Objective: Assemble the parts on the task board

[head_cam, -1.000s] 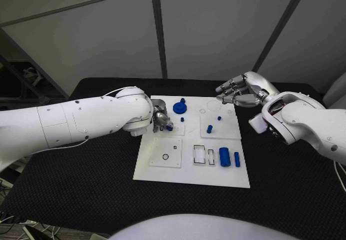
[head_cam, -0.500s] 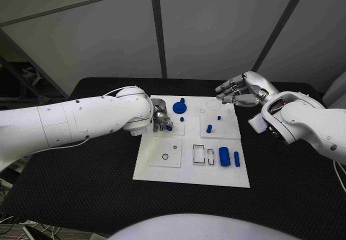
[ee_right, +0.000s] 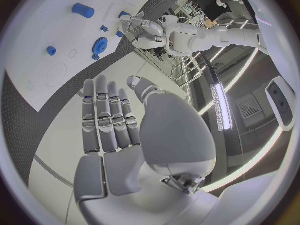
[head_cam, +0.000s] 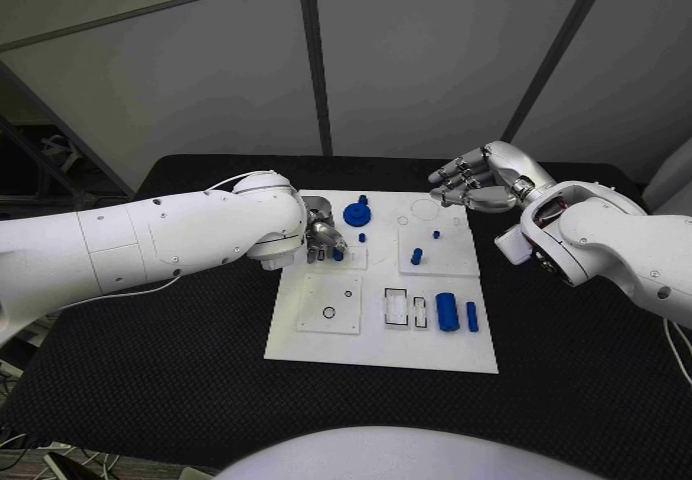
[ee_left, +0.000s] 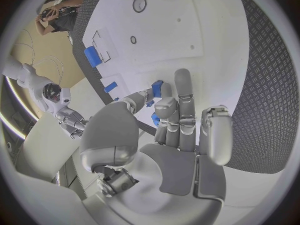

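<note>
Nearest the lower edge of the head view, a blue cylinder (head_cam: 449,313) and a thinner blue bar (head_cam: 472,317) lie side by side at the lower right of the white task board (head_cam: 378,345). Further up at frame centre, the left hand (head_cam: 320,240) sits on the board with a small blue part (head_cam: 338,254) at its fingertips; the left wrist view shows the fingers (ee_left: 182,92) pinching that piece. Farthest, upper right, the right hand (head_cam: 473,180) hovers off the board's far corner, fingers loosely curled on nothing, beyond the blue gear (head_cam: 358,213).

my arms (head_cam: 159,240): glossy white rounded shells, thin white cable along left one | my right arm (head_cam: 620,245): dark red-lined gap at joint | my hands (ee_left: 175,135): silver metal, segmented fingers, grey pads
</note>
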